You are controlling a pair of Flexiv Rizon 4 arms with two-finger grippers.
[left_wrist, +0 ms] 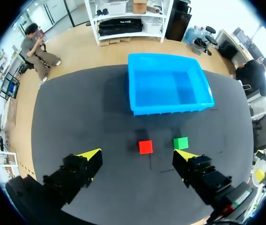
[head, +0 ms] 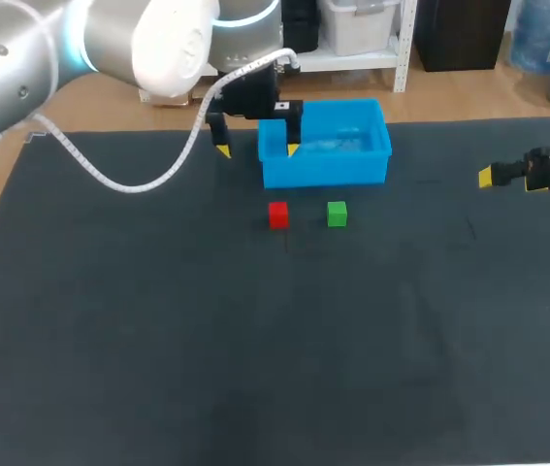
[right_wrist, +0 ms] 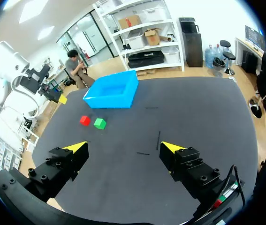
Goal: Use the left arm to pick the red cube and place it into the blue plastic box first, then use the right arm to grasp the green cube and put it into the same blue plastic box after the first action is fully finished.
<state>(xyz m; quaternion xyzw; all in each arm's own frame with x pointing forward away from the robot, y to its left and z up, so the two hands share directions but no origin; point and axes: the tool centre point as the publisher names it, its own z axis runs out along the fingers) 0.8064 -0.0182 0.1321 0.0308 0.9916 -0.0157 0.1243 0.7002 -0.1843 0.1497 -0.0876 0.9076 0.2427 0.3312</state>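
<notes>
Covering part of the left end of the blue plastic box [head: 328, 173] from overhead, left hand [left_wrist: 138, 153] hangs spread. Right hand [right_wrist: 123, 147] is also spread, and half cut off at the head view's edge.

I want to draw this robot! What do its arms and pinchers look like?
The left arm is a thick silver tube with a rounded white joint and a glowing light-blue ring. A ribbed white cable loops to its black left gripper. The right gripper is black and blocky too. Both have two fingers with bright yellow pointed tips.
</notes>
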